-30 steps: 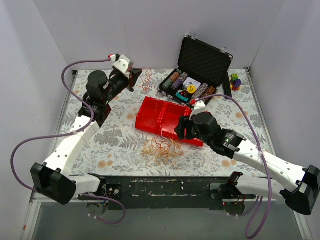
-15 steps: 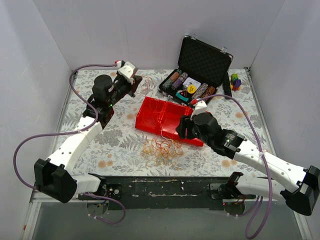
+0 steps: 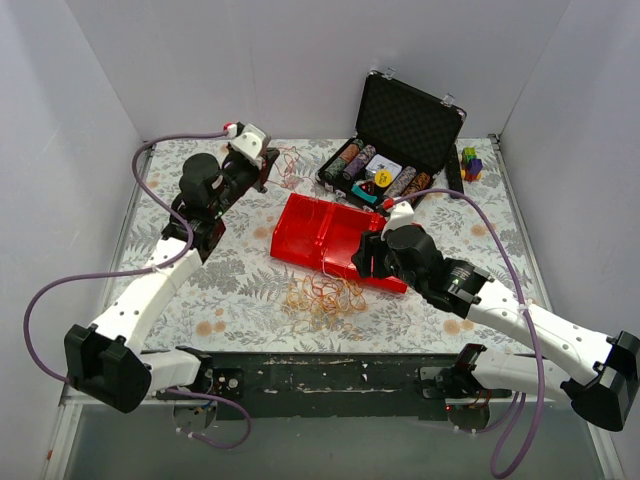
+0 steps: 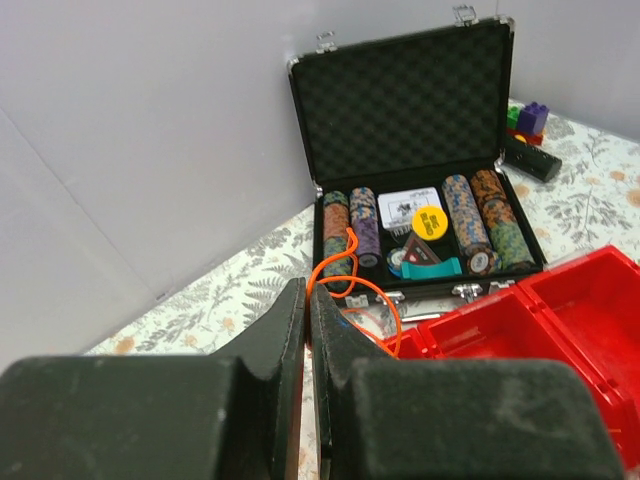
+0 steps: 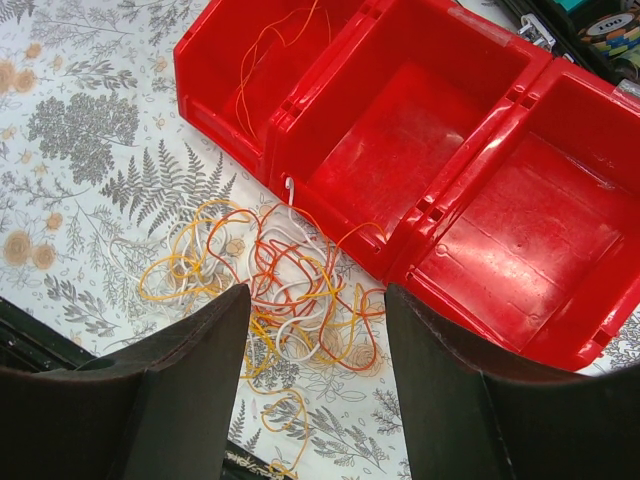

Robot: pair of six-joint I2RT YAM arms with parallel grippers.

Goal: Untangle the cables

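Observation:
A tangle of thin orange, yellow, white and reddish cables [image 3: 325,295] lies on the patterned table, in front of the red bin [image 3: 320,230]. My left gripper [image 3: 266,166] is at the far left of the table. It is shut on one orange cable [image 4: 345,275] that loops out from its tips [image 4: 308,290] towards the bin. My right gripper [image 3: 362,262] is open and empty. It hovers over the tangle [image 5: 290,290], with its jaws [image 5: 316,292] wide apart on either side of it. One thin strand [image 5: 262,60] lies in the bin's left compartment.
The red bin [image 5: 400,150] has three compartments and lies tilted at mid-table. An open black case of poker chips [image 3: 395,150] stands at the far right. Small toy blocks [image 3: 469,162] and a black bar [image 3: 453,175] lie beside it. White walls enclose the table.
My left arm shifted slightly toward the bin and back, keeping hold of the orange cable. My right arm and the tangle have not moved.

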